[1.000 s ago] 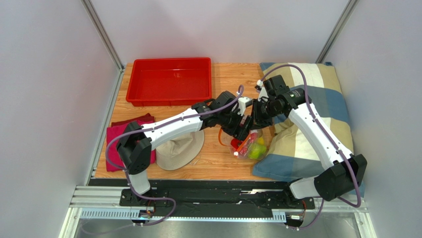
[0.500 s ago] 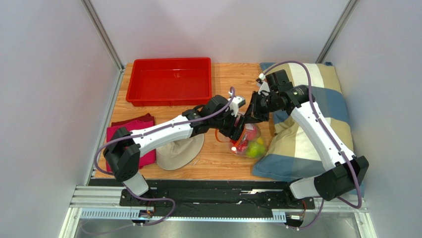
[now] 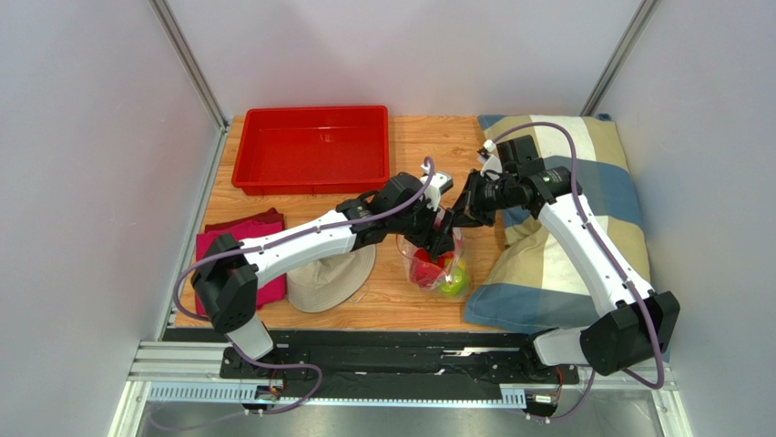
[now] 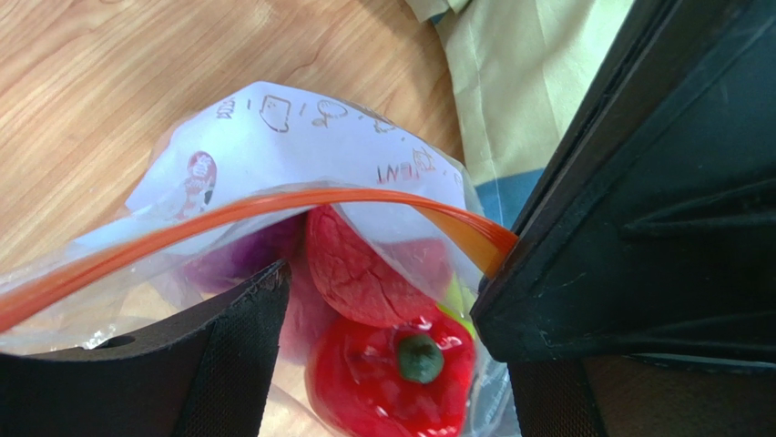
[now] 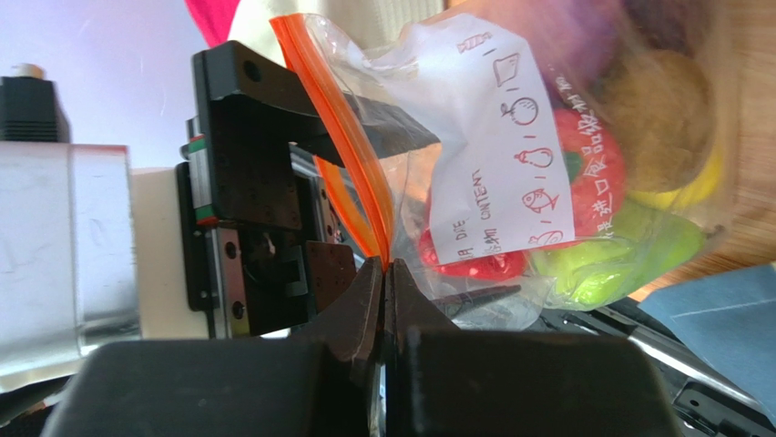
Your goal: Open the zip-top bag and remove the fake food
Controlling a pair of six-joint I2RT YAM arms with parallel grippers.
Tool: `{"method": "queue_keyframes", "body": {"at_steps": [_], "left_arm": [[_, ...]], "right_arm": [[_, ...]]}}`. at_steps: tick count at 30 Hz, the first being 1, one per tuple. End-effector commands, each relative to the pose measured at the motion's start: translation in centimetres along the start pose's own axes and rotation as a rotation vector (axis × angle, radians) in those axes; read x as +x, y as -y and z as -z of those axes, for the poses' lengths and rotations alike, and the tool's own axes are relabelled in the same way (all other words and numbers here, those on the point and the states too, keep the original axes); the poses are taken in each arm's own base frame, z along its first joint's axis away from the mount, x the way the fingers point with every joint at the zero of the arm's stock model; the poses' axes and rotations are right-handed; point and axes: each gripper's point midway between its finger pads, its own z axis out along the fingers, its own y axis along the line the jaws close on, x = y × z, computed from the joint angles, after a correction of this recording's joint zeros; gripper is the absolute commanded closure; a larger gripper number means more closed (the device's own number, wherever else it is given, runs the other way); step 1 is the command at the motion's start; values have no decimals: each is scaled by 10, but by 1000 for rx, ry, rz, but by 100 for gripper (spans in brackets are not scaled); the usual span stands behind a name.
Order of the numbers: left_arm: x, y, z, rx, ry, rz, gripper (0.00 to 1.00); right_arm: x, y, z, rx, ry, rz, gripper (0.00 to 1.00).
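Pinching the zip strip (image 5: 332, 127) of the bag (image 5: 496, 137), right gripper (image 5: 384, 273) clamped tight. Bag hangs over table (image 3: 423, 150), so food (image 4: 392, 373) sags low. Left gripper (image 4: 382, 282) spread wide, one finger seemingly inside the mouth, probably to pry it open.

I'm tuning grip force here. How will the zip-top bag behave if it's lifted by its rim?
Likely floppy: the zip-top bag creases and sags where the right gripper pinches its orange strip. Probably bottom-heavy, since the fake food bunches low. The glossy film may slip from a light pinch.
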Motion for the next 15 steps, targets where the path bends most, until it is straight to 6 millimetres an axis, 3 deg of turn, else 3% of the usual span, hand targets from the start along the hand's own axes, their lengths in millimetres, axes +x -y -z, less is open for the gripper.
{"method": "queue_keyframes", "body": {"at_steps": [1,7,15], "left_arm": [[-25,-5,-17,-56,60,-22,15],[-34,-3,-33,-44,66,-22,23],[-20,-12,-57,-59,13,-12,25]], "right_arm": [[16,-15,14,-122,-44,5,100],[19,-11,20,-115,-49,15,100],[20,3,23,-54,-56,38,100]]}}
